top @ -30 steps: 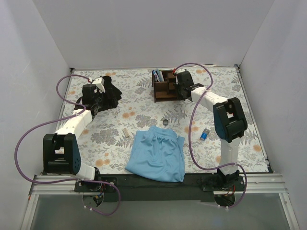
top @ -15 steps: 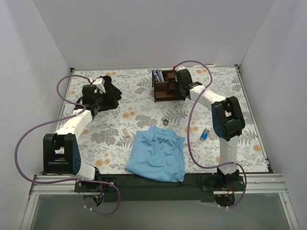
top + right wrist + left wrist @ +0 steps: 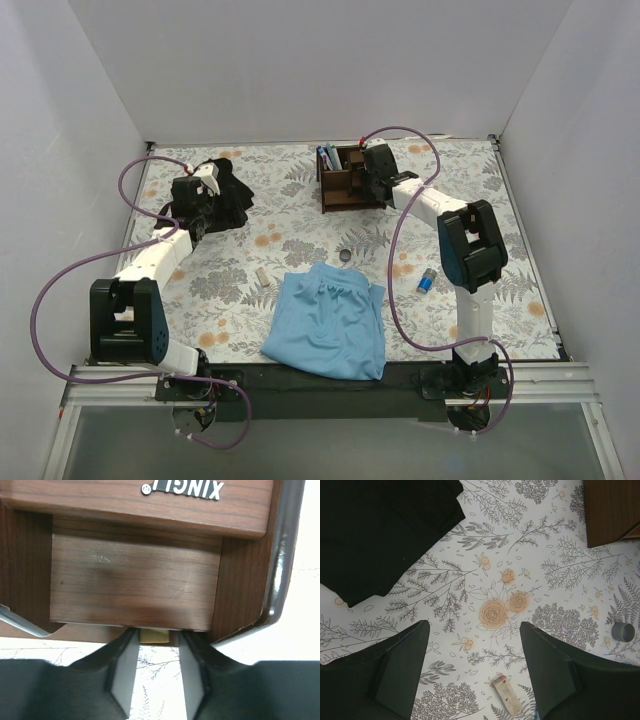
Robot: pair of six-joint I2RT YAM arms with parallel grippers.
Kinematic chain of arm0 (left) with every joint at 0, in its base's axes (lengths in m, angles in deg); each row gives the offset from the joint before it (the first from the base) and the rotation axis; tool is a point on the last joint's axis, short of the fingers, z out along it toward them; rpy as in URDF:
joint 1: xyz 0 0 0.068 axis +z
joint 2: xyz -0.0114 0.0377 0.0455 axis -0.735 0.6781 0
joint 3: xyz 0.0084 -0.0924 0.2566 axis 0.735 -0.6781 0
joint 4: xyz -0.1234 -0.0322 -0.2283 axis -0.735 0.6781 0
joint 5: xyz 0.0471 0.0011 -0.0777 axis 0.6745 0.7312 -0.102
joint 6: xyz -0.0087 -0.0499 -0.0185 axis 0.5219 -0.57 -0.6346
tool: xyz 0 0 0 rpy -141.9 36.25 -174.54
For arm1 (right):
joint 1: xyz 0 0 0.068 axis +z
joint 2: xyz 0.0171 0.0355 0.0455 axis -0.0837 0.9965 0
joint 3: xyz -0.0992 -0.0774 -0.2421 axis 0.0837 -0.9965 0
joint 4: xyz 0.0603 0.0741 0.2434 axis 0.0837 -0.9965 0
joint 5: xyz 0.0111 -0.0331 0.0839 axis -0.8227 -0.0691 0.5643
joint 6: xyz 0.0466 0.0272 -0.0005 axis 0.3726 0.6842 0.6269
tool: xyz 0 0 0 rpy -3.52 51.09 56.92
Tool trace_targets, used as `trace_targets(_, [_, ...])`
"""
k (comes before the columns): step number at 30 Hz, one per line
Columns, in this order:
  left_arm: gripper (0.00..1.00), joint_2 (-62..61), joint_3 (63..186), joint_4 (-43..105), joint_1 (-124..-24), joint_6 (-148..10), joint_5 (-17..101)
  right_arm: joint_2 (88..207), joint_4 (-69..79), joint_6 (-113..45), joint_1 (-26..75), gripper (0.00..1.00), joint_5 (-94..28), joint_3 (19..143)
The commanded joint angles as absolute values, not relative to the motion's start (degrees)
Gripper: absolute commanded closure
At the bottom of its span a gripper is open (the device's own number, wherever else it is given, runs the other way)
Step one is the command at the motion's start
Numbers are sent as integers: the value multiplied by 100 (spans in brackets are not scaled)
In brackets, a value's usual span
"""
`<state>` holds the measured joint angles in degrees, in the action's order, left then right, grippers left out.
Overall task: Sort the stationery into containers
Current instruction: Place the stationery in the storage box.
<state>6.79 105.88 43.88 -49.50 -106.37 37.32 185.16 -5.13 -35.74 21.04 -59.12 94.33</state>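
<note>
White walls close in on 3 sides of a floral-print worktop [image 3: 230, 300] where my 2 arms are out. At the far edge, my right fingers [image 3: 127, 655] are up against the front of the dark brown wooden organizer [image 3: 135, 575]. They are drawn in to a narrow gap, and a tan eraser block [image 3: 152, 636] sits between their tips at the lower lip of an open compartment. Whether they pinch it I cannot tell. Pens [image 3: 328, 157] stand in the organizer's left rear slot, as the overhead camera sees it.

My left fingers [image 3: 407, 660] hang spread wide and empty above the worktop, beside the black cloth [image 3: 385, 530]. A 2nd tan eraser [image 3: 507, 696] with a red end lies flat on the print between them, nearer the right-hand one, touching neither. A small grey ring [image 3: 623, 631] lies well off to their right. A blue cylinder [image 3: 427, 281] with a pale end rests near the light blue cloth [image 3: 328, 318].
</note>
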Motion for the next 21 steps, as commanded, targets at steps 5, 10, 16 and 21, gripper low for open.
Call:
trace_targets(5, [27,652,10778,4443,-4942,-10628,3577,18277,-361,-3469,2130,49,-6002,9444])
trace_targets(10, [27,503,10770,4469,-4942,-10558,3630,17892,-475,-3486,2157,49,-6002,9260])
trace_targets(16, [23,204,11015,5540,-5011,-10146,3964,17084,-870,-3390,2157,49,-5896,8724])
trace_targets(21, [29,309,11445,7365,-5205,-9172,4044,16336,-1091,-3425,2157,50,-5371,7803])
